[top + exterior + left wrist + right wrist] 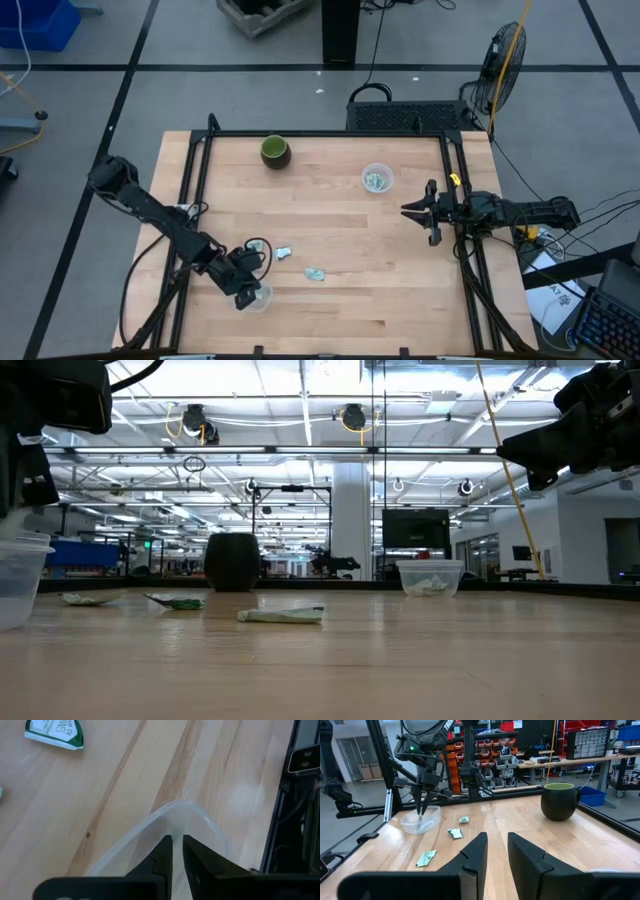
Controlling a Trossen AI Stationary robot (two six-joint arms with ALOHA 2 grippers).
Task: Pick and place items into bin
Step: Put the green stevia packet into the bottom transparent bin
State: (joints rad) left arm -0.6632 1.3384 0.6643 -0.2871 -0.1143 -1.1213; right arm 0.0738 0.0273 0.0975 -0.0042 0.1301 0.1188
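Packets (314, 273), three loose on table; left tool (250, 291) barely parted over clear cup (259, 298).

I worked in a big workshop: red and orange parts bins on shelves (490, 755), long ceiling lights (300, 400), grey floor (80, 100).

L gripper (250, 292) low, jaws nearly shut; R gripper (420, 212) raised, jaws seemingly apart.
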